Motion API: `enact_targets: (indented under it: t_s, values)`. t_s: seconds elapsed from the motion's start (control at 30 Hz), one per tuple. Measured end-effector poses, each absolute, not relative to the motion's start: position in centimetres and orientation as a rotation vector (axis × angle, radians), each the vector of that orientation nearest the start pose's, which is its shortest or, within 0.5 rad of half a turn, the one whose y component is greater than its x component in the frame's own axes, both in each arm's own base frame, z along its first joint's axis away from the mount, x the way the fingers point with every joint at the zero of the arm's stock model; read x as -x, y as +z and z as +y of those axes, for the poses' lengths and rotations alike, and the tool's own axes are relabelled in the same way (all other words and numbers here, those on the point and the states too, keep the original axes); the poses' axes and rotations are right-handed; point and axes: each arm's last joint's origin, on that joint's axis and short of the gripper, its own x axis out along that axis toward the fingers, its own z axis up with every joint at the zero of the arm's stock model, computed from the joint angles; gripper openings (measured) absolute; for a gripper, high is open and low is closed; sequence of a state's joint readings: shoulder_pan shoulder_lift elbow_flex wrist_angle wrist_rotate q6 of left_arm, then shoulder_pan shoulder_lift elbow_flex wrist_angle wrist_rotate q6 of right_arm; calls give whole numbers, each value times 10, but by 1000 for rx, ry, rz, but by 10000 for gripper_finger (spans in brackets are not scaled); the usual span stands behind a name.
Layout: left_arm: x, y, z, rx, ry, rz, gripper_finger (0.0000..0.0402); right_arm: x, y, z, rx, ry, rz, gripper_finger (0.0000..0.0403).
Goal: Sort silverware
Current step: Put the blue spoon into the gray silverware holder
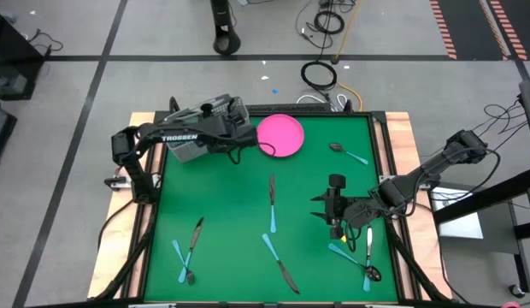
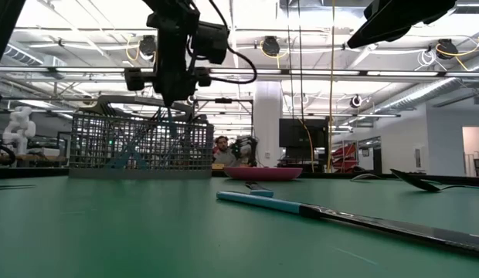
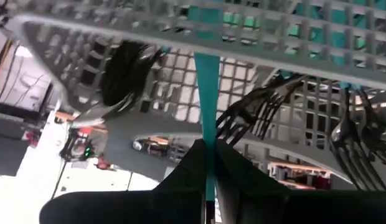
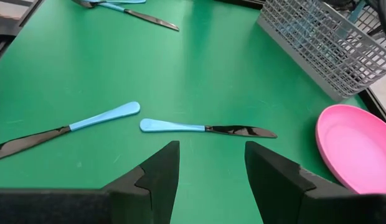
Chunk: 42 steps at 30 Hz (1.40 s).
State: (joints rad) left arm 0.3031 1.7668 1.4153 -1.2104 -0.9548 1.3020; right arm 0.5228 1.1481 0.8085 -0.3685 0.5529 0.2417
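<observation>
The left gripper (image 1: 233, 128) is positioned above the grey wire-mesh basket (image 1: 197, 137) at the far left of the green table mat (image 1: 239, 222); in the left wrist view its two dark fingers (image 3: 190, 165) are pressed together on the light blue plastic handle (image 3: 207, 93) of a utensil that reaches down into the basket. The working end of that utensil is hidden, so its type cannot be told. Dark metal forks (image 3: 255, 112) and other dark silverware already stand inside the basket compartments. A round pink plate (image 1: 280, 135) lies just beside the basket. The right gripper (image 1: 335, 205) hovers over the right half of the mat with its fingers apart and nothing between them. Two blue-handled knives with dark blades (image 4: 205, 129) (image 4: 62, 132) lie ahead of it in the right wrist view, handle ends near each other but not touching. Further pieces remain loose on the mat: a blue-handled spoon (image 1: 349, 153) near the far right, a blue-handled knife (image 1: 280, 262) near the front centre, a dark metal knife (image 1: 197, 233) and a blue-handled fork (image 1: 182, 261) at the front left, and a cluster of blue-handled pieces with a dark spoon (image 1: 366, 261) at the front right.
</observation>
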Motion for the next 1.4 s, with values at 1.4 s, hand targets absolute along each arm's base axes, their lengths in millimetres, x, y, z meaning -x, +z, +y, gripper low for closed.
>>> enact_targets:
  t_s: [1.4]
  values:
    - [-300, 280, 76, -1330, 309, 1771, 132, -210, 260, 104, 142, -94, 583, 171]
